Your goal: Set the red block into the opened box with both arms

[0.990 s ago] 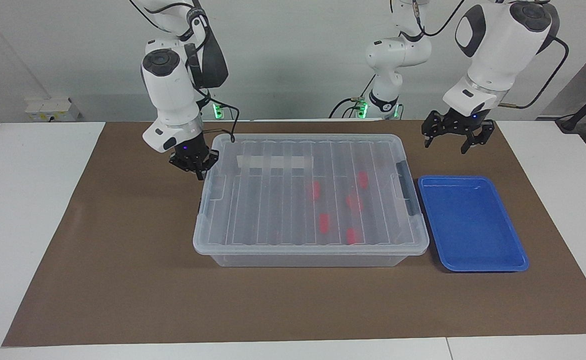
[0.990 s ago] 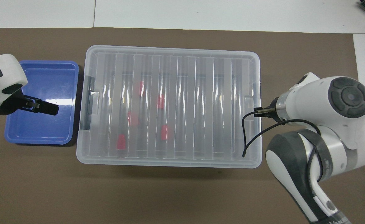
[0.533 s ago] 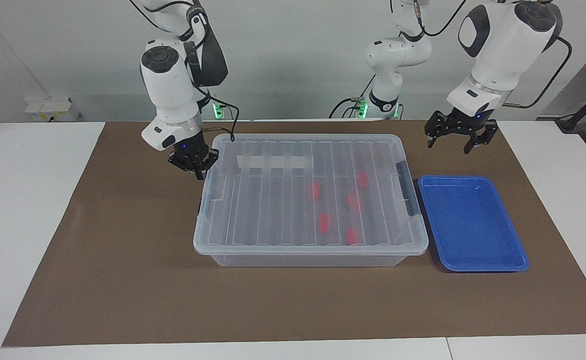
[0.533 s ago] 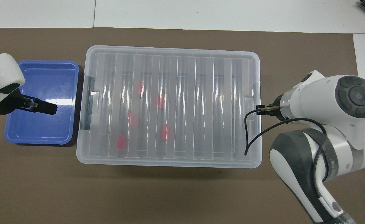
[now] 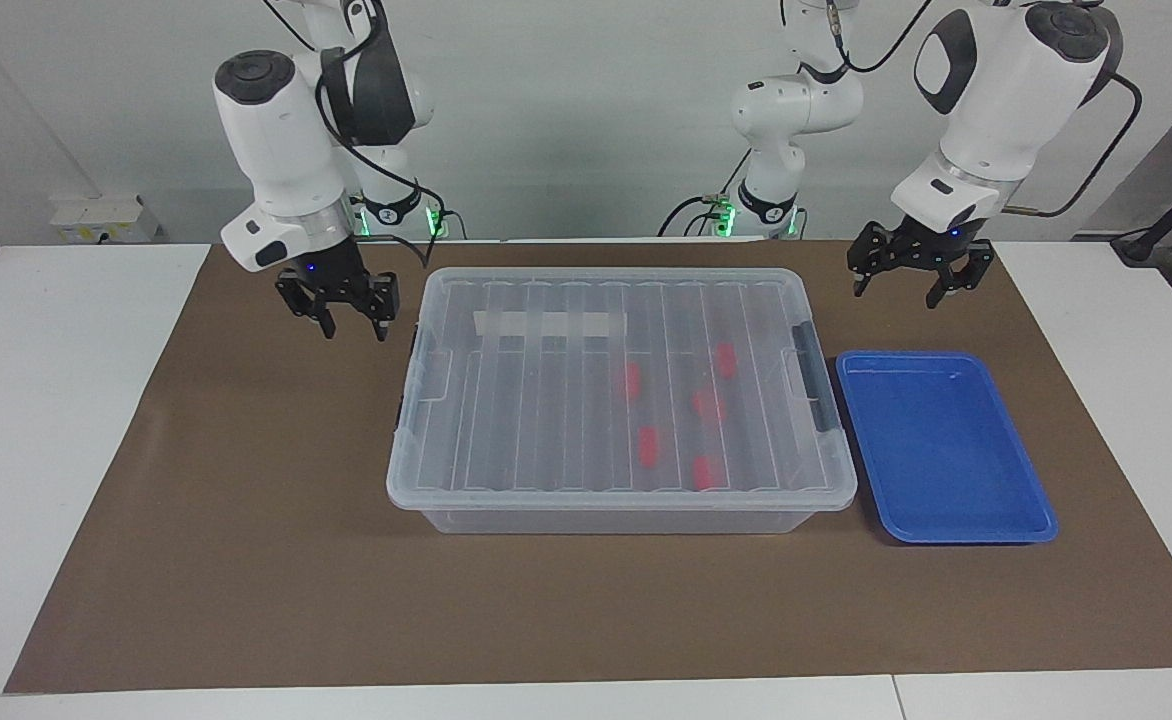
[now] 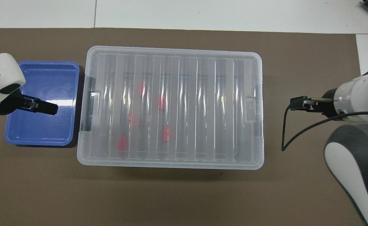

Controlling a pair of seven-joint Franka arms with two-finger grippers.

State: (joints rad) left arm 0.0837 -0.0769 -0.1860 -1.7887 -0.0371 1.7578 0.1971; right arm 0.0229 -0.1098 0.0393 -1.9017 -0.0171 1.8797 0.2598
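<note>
The box [image 5: 536, 420] is a big clear bin in the middle of the mat, and its ribbed lid [image 6: 202, 110] lies on it. Several red blocks show through the lid, among them a red block [image 5: 649, 447] near the middle and another [image 6: 121, 142] close to the robots' edge. My right gripper [image 5: 354, 325] hangs open and empty over the mat, beside the box's end toward the right arm. The left gripper [image 5: 896, 292] is also open and empty, raised by the robot-side edge of the blue tray; from overhead the left gripper [image 6: 53, 110] covers part of that tray.
An empty flat blue tray [image 5: 946, 470] lies beside the box toward the left arm's end, seen from overhead as the blue tray [image 6: 46, 131]. A brown mat [image 5: 246, 560] covers the table. A black cable [image 6: 284, 131] dangles from the right wrist.
The right gripper has opened and drawn away from the box's end, rising toward the right arm's end of the table. The left gripper has held its place.
</note>
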